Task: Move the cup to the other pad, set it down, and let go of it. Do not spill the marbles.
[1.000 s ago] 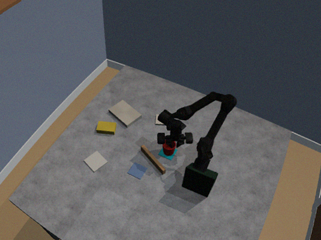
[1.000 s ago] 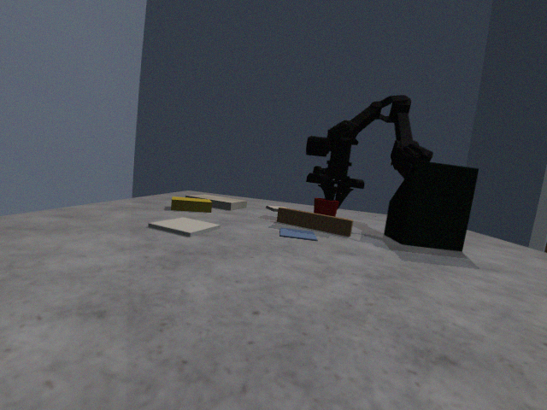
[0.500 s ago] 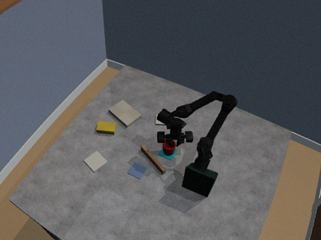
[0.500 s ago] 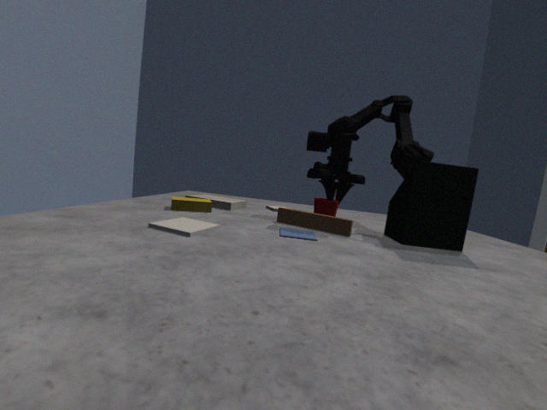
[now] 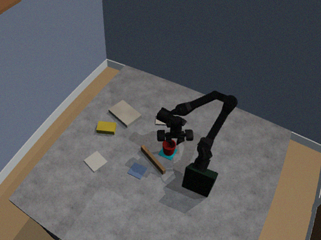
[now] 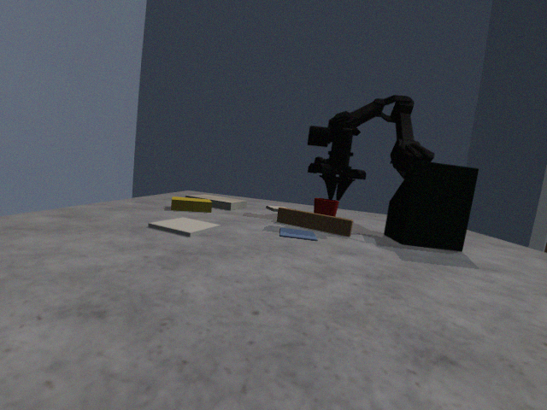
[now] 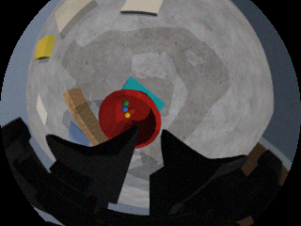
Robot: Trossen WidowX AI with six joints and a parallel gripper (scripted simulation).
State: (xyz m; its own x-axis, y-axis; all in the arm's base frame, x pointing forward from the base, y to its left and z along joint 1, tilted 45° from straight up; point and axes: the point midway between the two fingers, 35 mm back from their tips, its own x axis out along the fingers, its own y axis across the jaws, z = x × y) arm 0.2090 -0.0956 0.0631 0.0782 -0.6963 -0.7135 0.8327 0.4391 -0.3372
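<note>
On the grey mat [image 5: 106, 217] the black arm [image 5: 217, 121] bends over from its base and points its gripper [image 6: 334, 196] straight down above the red cup [image 5: 169, 147]. The fingers are parted a little and have nothing between them. In the side view their tips hang just over the rim rather than around it. A wooden bar [image 5: 153, 159] lies at about 8 o'clock from the cup in the top view. It sits between the teal pad [image 5: 166, 155] and the blue pad [image 5: 137, 170], which lies farther out toward 7 o'clock. The cup stands upright on the teal pad, and in the wrist view a corner of that pad peeks out at 1 o'clock from the cup. If teal is the goal pad, the carry, the set-down and the release all look done, and only the arm's withdrawal is left. If blue is the goal, nothing is done yet and the grasp and the lift over the bar are still to come. The pictures do not settle which it is. The cup is a plain red beaker, wider at the rim than at the foot, with no tilt. Four small marbles [image 7: 126, 109], green, blue, yellow and red, sit inside it, and none can be seen on the mat.
</note>
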